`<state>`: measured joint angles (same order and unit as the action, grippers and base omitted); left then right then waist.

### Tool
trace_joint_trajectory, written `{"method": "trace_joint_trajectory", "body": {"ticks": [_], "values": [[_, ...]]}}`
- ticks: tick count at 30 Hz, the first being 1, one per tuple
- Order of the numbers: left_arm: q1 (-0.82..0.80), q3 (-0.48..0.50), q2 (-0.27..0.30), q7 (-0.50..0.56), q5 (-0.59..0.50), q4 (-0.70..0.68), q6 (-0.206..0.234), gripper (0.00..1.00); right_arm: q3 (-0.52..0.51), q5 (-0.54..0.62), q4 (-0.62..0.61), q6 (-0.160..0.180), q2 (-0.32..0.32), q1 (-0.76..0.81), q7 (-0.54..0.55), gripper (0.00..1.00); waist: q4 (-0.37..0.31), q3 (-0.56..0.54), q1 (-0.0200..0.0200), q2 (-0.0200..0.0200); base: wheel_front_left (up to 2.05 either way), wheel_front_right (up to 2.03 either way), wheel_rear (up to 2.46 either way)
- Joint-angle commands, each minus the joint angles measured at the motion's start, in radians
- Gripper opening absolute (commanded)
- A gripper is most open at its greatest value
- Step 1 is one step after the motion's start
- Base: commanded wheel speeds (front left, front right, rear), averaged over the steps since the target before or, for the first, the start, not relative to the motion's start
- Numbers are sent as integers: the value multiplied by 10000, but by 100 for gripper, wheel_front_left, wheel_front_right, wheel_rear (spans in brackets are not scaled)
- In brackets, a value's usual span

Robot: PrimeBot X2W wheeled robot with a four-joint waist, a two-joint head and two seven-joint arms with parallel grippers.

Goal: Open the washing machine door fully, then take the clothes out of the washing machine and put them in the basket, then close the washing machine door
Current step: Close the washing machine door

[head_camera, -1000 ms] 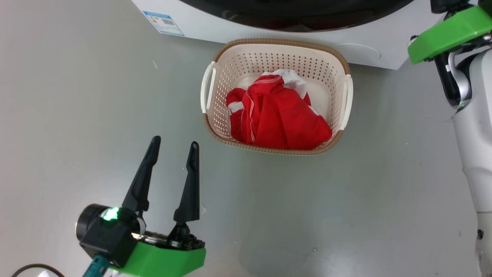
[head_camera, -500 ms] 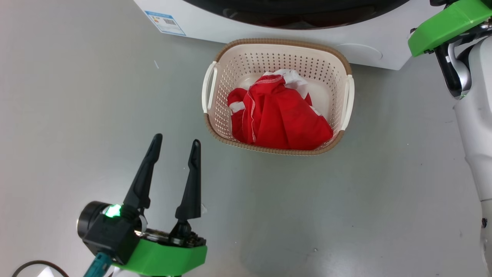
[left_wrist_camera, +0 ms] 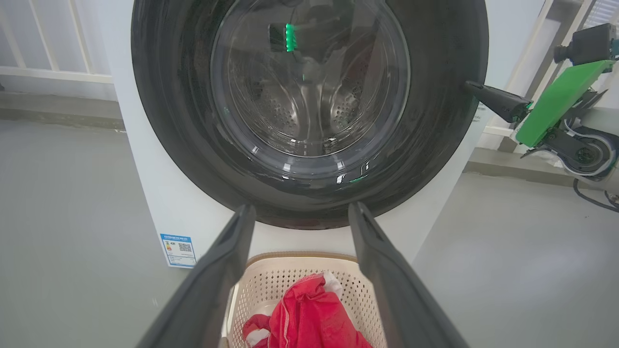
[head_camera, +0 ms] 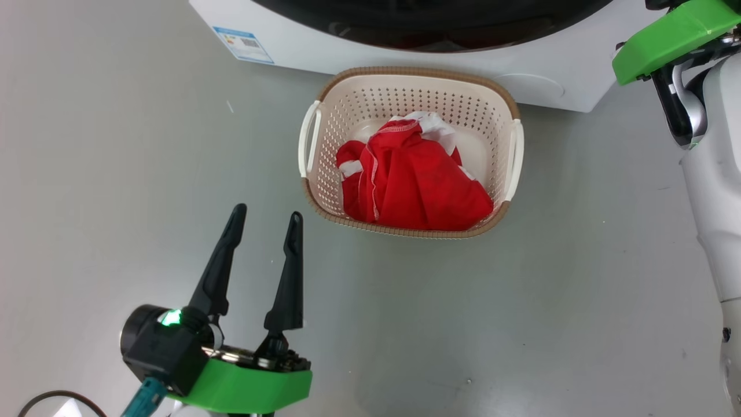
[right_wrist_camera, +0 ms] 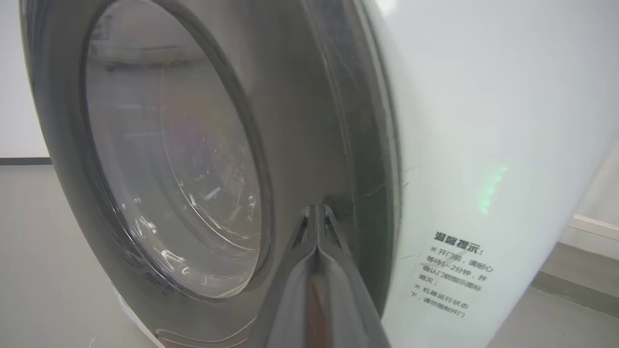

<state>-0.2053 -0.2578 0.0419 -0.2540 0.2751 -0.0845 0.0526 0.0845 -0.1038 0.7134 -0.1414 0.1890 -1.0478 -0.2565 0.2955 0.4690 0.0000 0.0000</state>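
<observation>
Only the camera is shifted: the left gripper (head_camera: 267, 212) is spread wide, empty; the right gripper (right_wrist_camera: 316, 208) is pinched together at the 3 o'clock rim of the round glossy-black door (left_wrist_camera: 169, 121); the cream perforated plastic basket (head_camera: 417, 70) is laid lengthwise 9-to-3.

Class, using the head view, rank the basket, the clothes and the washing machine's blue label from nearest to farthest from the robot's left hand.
1. Basket: its near left corner, just right of the left hand.
2. Clothes: inside the basket, further right.
3. Blue label: on the washing machine, far ahead.
</observation>
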Motion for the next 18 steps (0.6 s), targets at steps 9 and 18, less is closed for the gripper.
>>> {"method": "trace_joint_trajectory", "body": {"ticks": [9, 18], "values": [[46, 319, 84, -78, 394, -190, 83, 100, 333, -455, -1236, 107, -324, 1276, -51, 50, -533, -481, 0, 0, 0, 0, 0], [171, 419, 84, -78, 442, -264, -11, 100, 627, -641, -2432, 107, -480, 2791, -52, 100, -1171, -927, 0, 0, 0, 0, 0]]}}
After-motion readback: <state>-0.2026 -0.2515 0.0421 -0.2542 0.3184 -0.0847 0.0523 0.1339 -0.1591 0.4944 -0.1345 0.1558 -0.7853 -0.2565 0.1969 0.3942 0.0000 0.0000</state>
